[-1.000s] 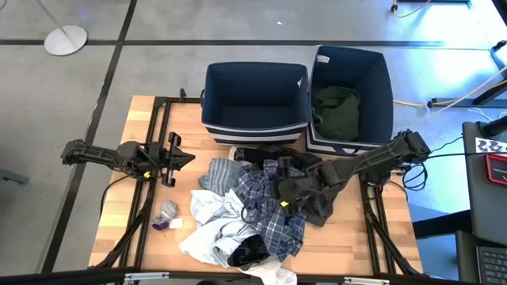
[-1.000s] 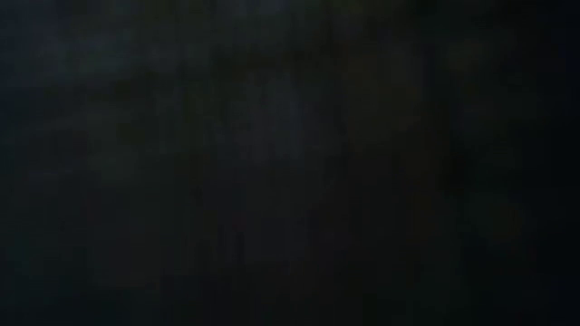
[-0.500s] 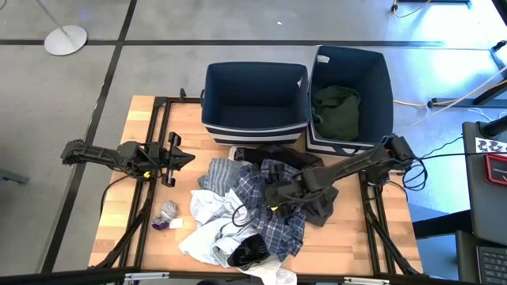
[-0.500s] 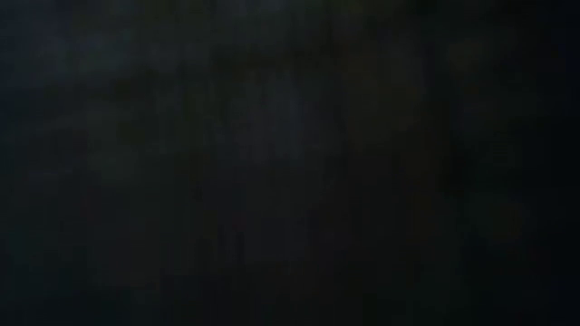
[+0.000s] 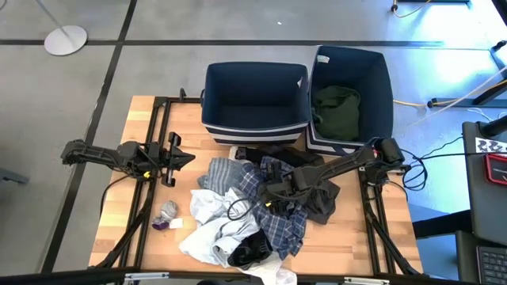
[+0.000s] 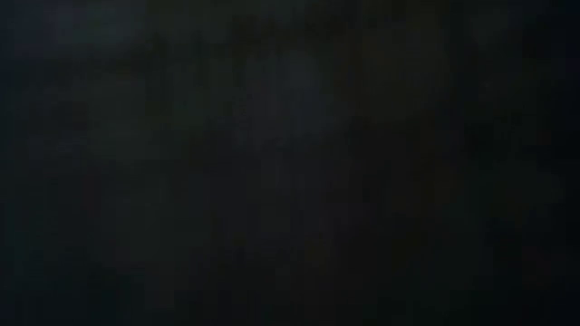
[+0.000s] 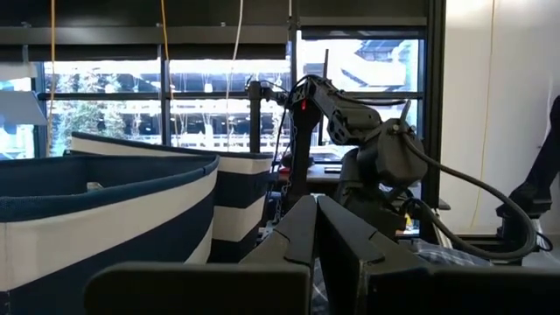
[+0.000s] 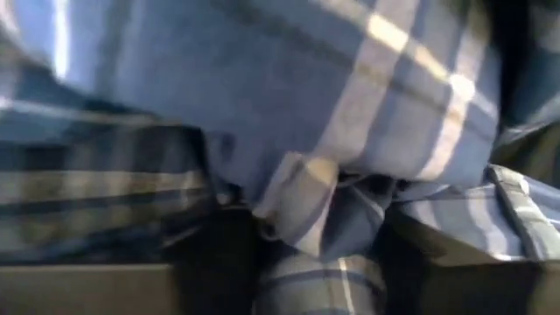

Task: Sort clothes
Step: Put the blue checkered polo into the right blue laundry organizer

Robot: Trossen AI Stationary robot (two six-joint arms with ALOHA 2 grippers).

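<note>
A pile of clothes lies in the middle of the table: a blue-white plaid shirt (image 5: 279, 226), white pieces (image 5: 210, 210), a black item (image 5: 249, 252) and a dark grey item (image 5: 321, 202). An olive green top (image 5: 337, 111) lies in the right navy bin (image 5: 380, 79). My right gripper (image 5: 265, 198) is low in the pile, closing on the plaid shirt (image 8: 350, 114). My left gripper (image 5: 190, 157) is shut and empty at the table's left, clear of the pile; it also shows in the left wrist view (image 7: 315, 203). The low view is dark. My right gripper has a bunched fold of the plaid shirt (image 8: 319, 280) between its two fingers (image 8: 455, 280). It comes slanting down from the table's right side. The shirt lies on the pile, slack. How many layers it has, I cannot tell.
The left navy bin (image 5: 255, 103) stands at the far edge beside the right bin. A small grey item (image 5: 168, 210) and a purple scrap (image 5: 160, 225) lie on the wood left of the pile. Bare wood shows at the table's left.
My right gripper has gone toward the table's left edge, deeper into the pile. The plaid shirt's upper part has stayed about where it was, as has the rest of the pile.
</note>
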